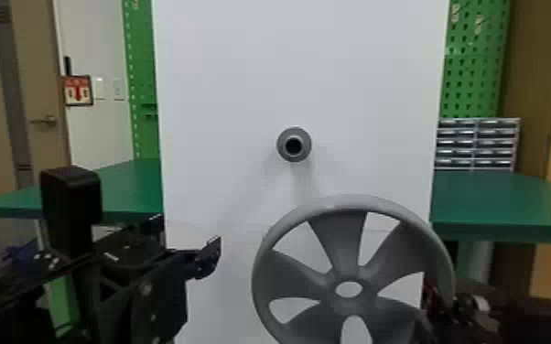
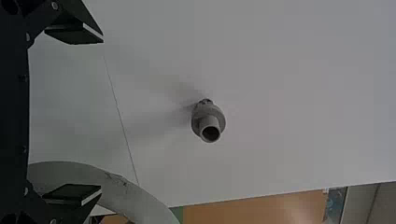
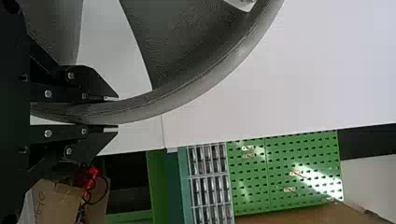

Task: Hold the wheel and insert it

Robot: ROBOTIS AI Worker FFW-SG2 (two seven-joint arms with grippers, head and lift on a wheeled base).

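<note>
Pincer on my right arm (image 1: 460, 309) is gripping the grey wheel (image 1: 339, 242) by its right rim, that rim sitting between two black fingers (image 3: 95, 84). I am holding the wheel upright, its hub lying below and slightly right of the peg (image 1: 294, 145). My left pincer (image 1: 183, 240) is hanging open, left of the wheel. The peg is sticking out from a white panel (image 1: 224, 114), green surfaces (image 1: 508, 201) flanking it behind.
</note>
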